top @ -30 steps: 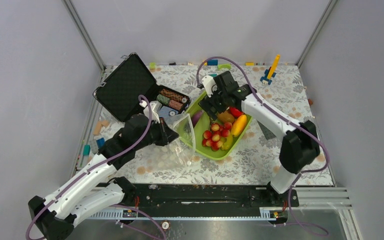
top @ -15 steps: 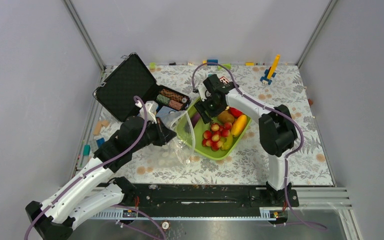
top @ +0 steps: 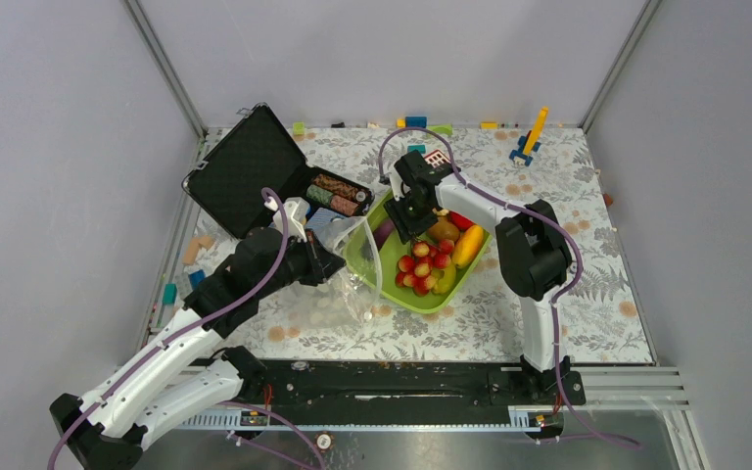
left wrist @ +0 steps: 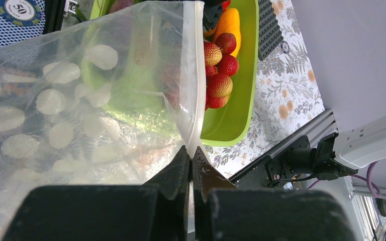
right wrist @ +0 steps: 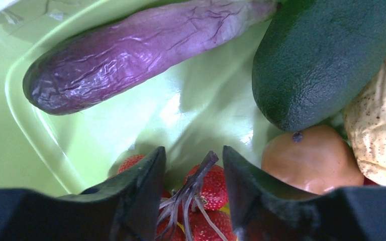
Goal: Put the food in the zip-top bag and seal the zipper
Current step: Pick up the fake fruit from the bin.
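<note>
My left gripper is shut on the whitish zipper strip at the mouth of the clear dotted zip-top bag. It holds the bag up beside the lime-green tray. The food lies in the tray: red lychees, an orange mango, a purple eggplant, a dark avocado and an orange-brown round fruit. My right gripper reaches down into the tray's far left corner. Its jaws stand apart on either side of the lychee bunch's brown stem, not touching it.
An open black case with striped poker chips lies left of the tray, just behind the bag. Small coloured blocks line the back edge and the left side. A yellow and blue toy stands at the back right.
The right arm has swung left and dipped into the tray's far left corner. Its jaws have narrowed around the lychee stem. The left gripper keeps its hold on the bag.
</note>
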`<state>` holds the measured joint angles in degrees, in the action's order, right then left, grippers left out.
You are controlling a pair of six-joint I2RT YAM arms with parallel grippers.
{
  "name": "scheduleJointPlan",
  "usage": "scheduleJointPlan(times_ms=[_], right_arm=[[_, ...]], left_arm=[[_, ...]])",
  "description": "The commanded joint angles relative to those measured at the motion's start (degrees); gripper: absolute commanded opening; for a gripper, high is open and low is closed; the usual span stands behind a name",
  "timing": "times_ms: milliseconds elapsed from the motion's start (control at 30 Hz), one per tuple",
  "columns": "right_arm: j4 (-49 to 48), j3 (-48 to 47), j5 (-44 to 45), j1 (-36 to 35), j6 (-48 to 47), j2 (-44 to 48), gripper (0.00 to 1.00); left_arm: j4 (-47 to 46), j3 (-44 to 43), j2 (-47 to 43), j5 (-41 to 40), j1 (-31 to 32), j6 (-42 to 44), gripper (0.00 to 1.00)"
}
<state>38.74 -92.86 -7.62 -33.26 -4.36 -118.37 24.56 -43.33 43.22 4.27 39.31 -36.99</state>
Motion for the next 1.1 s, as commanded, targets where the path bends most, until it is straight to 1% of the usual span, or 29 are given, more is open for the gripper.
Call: scheduleJointPlan(times_ms=[0,167,400,533,600,767,867,933,1000,1067], right_arm=[[0.72,-0.81,-0.29,0.12,1.87,-0.34,0.43],[2.12,0.58,-0.74,0.16,0.67,2.12,0.0],[1.04,3.75,4.28,0.12,2.84,11.33,0.0],[-4.93,8.93,4.18,0.12,7.11,21.09,0.0],[-9.81,12.63,3.26,0.05,8.97,26.53,0.0],[-27.47,24.02,2.09,-0.02,14.18,41.22,0.0],[-38.79,30.46,-2.55,-0.27,17.2,48.73,0.0],[-45.68,33.17,-5.62,-0.69,19.73,52.5,0.0],[-49.84,34.4,-8.92,-1.34,21.52,55.22,0.0],[-50.8,33.96,-11.9,-1.98,22.29,56.94,0.0]], left_arm=[[-1.35,0.42,-0.73,-0.77,-0.31,0.06,0.0],[-0.93,0.41,-0.84,-1.13,-0.3,0.09,0.0],[-1.0,-0.01,-0.62,-0.31,-0.37,-0.42,0.0],[-1.28,-0.39,-0.42,0.15,-0.29,-1.67,0.0],[-1.57,-0.48,-0.39,0.44,-0.3,-2.48,0.0],[-1.91,-0.9,0.27,1.12,-0.36,-4.95,0.0],[-1.97,-1.59,0.86,2.87,-0.36,-6.45,0.0],[-1.89,-2.18,1.06,3.84,-0.35,-7.65,0.0],[-1.65,-2.98,1.11,4.97,-0.42,-9.19,0.0],[-1.17,-3.43,0.86,6.56,-0.38,-10.81,0.0]])
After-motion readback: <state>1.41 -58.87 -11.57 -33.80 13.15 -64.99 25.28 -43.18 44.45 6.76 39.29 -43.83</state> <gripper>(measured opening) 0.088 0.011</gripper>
